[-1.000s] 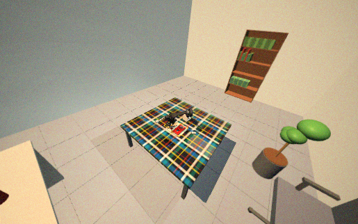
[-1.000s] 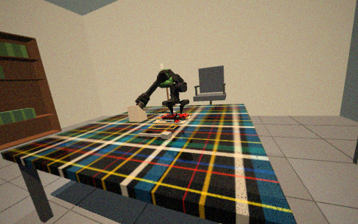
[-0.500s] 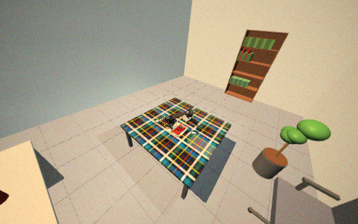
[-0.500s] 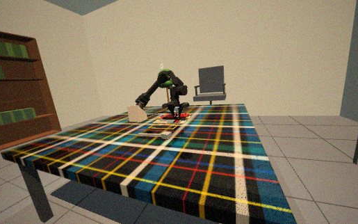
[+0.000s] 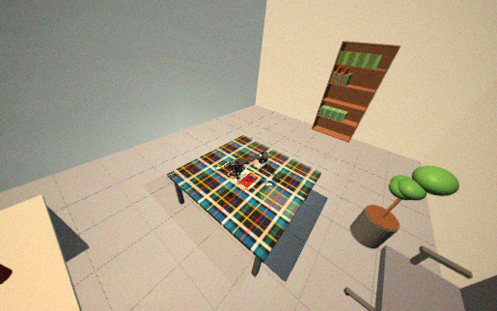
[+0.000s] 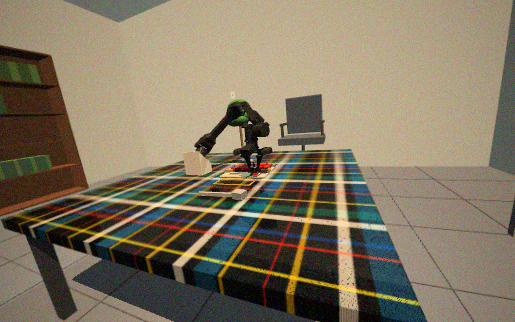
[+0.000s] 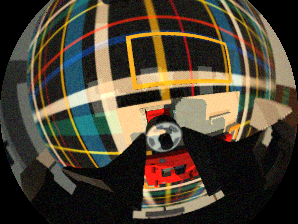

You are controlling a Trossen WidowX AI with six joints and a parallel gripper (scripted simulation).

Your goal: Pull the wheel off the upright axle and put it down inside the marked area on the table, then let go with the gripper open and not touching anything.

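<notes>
The pincer (image 7: 164,156) was clamped on the wheel (image 7: 162,136), seemingly on its axle above a red base (image 7: 172,171), needing a straight upward pull toward the yellow-outlined area (image 7: 180,60) at twelve o'clock.

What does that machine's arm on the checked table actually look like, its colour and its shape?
The slim black jointed arm is built of dark, matte segments joined at rounded elbows, rising from a pale beige wedge-shaped base block. Its black two-fingered gripper ends in narrow, tapering fingers. No cables, labels or markings are visible at this size.
</notes>
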